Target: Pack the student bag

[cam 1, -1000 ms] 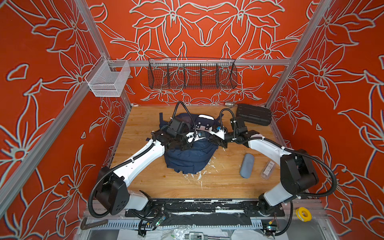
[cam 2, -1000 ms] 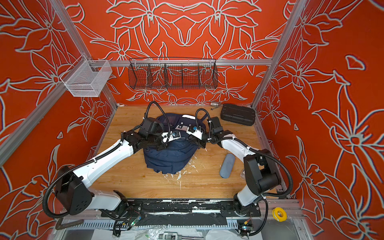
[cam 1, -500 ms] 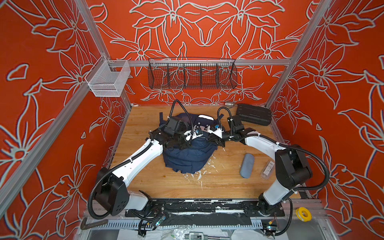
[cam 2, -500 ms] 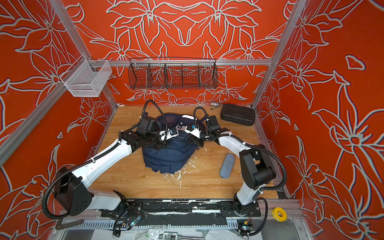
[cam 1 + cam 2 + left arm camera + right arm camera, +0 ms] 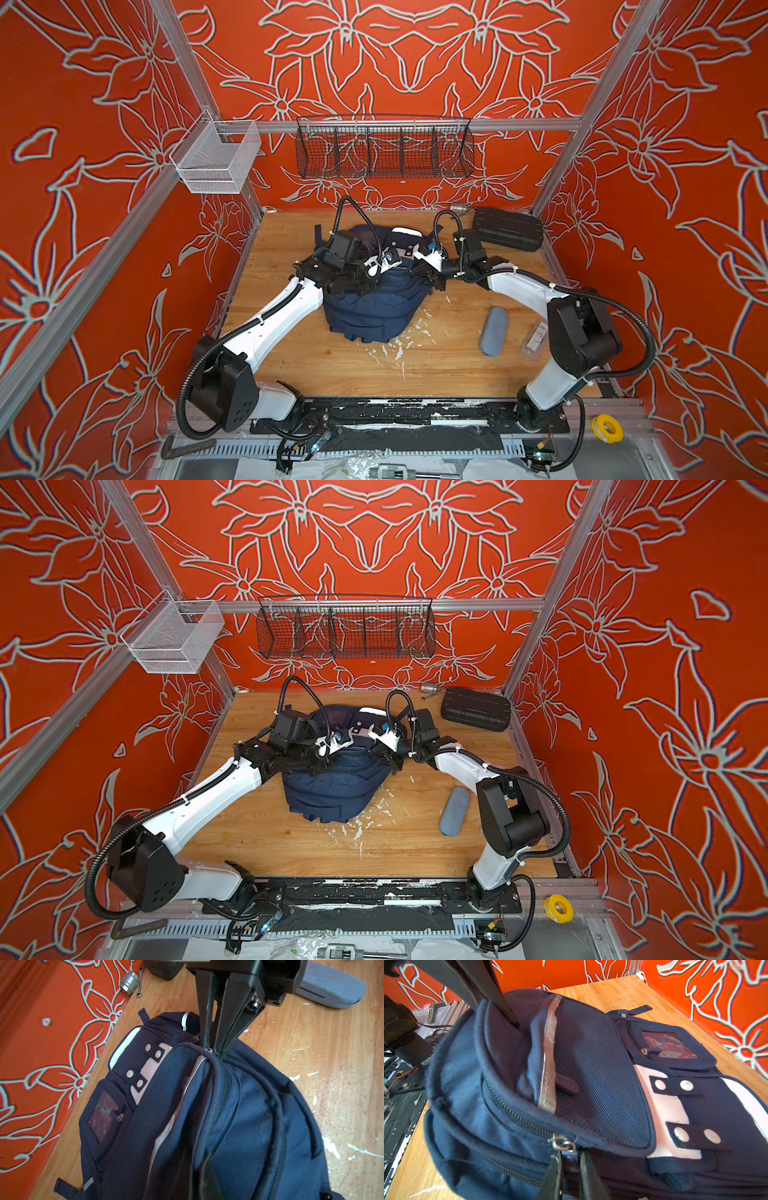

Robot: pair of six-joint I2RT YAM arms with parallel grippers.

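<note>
1. The large navy-blue fabric student bag (image 5: 374, 316) lies on the wooden table (image 5: 436, 374), directly under both tools; its white patch with dark dots faces up, on the side away from the arm bases.
2. The left gripper (image 5: 513, 1022) has its jaws pressed together; they seem to pinch a fold of the student bag's upper fabric, just beside the grey reflective stripe (image 5: 549, 1057).
3. The right gripper (image 5: 571, 1155) has its jaws standing close together with the small metal zip pull (image 5: 563, 1144) between them; it looks nipped, though I cannot tell how firm the hold is.
4. Judged step: gripping a zip so that a compartment can be opened; the run of teeth leading to the zip pull looks closed.
5. Still unpacked, on the right gripper's arm side and well apart from the student bag: a grey-blue oblong fabric case (image 5: 493, 331) and a small clear plastic item (image 5: 534, 340); a black ribbed hard plastic case (image 5: 508, 228) sits beyond the right gripper's wrist.
6. The next move probably calls for drawing the zip pull along the curved track, in line with the teeth, not upward; the left gripper should hold the fabric taut against that pull; the small tab may slip free.
</note>
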